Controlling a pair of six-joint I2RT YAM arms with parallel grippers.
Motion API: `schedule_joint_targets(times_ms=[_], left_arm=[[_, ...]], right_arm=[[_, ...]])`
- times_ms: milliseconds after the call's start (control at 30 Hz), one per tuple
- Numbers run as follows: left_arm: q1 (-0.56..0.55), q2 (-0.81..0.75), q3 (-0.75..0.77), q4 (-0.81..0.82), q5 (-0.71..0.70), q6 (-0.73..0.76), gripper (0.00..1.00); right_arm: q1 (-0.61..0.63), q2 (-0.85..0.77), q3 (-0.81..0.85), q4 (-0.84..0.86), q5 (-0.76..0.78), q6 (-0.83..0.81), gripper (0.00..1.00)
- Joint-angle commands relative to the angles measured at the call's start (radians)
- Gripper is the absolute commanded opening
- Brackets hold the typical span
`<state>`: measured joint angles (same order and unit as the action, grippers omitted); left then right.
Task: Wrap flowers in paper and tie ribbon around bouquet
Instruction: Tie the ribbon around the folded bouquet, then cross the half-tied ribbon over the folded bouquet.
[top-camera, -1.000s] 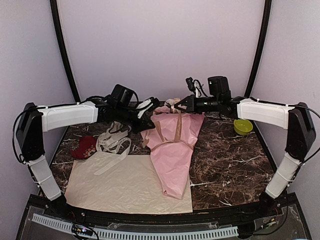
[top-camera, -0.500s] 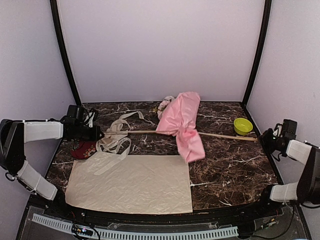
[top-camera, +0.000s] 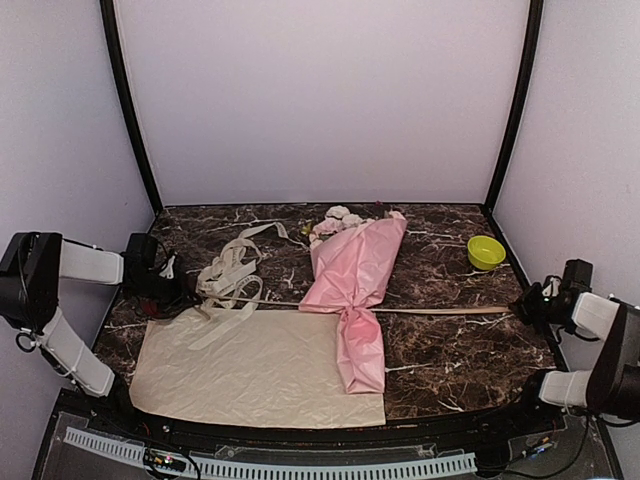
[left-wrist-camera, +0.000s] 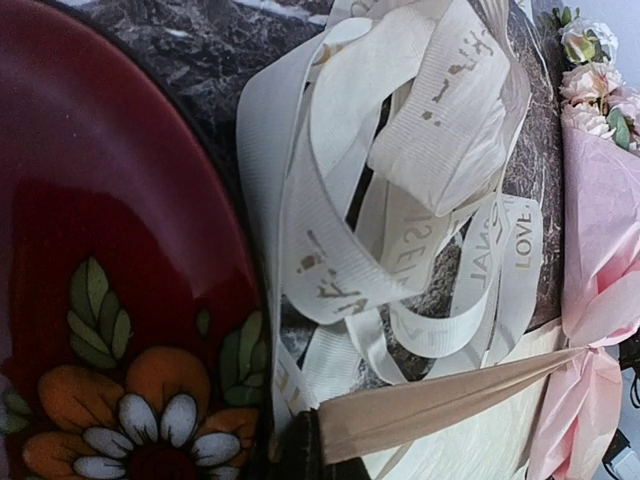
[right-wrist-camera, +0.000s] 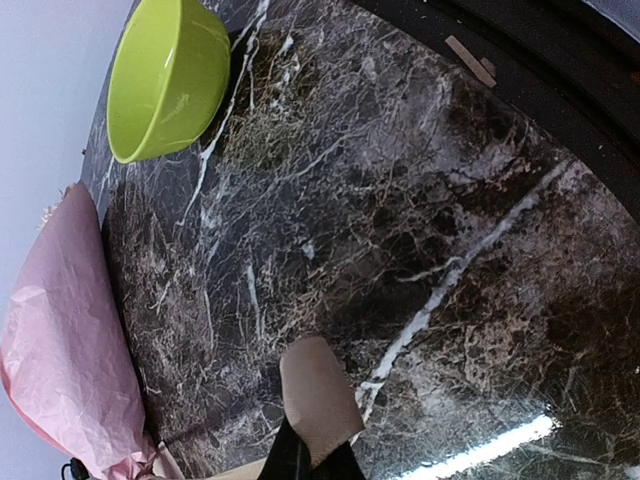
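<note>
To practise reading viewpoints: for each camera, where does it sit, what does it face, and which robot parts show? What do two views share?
Top external: above, behind the robot, looking down; left arm, right arm show.
Left wrist: on the left gripper, facing the red dish and cream ribbon tangle; fingertips show.
Right wrist: on the right gripper, facing the green bowl; fingertips show.
Shared: both wrist views show the ribbon and bouquet.

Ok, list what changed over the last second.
The left arm and right arm swung from the middle out to the sides, jaws shut on the ribbon ends, pulling it taut and cinching it round the bouquet. The bouquet was jerked up, then settled flat, narrow end toward the arms. Cream sheet, pale ribbon tangle and green bowl stayed put.
</note>
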<state>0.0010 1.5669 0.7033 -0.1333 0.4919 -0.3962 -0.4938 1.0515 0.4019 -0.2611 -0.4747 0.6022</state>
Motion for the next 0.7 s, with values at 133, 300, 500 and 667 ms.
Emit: schedule_joint_targets(times_ms=[133,300,500,667], left_arm=[[0.03,-0.125,0.089,0.011,-0.264,0.022,0.0],[-0.235,-0.142,0.254,-0.013,-0.361,0.199,0.0],[-0.471,-0.138,0.376,0.063,-0.249,0.388,0.0],[-0.673,-0.125,0.481,0.019,-0.203,0.578,0.0]], right_arm=[[0.126,-0.055,0.13,0.126,0.238,-0.071,0.0],[0.355,-0.014,0.227,0.125,0.174,-0.084,0.0],[0.685,0.06,0.362,0.132,0.062,-0.139,0.0],[0.926,0.09,0.457,0.158,-0.05,-0.166,0.0]])
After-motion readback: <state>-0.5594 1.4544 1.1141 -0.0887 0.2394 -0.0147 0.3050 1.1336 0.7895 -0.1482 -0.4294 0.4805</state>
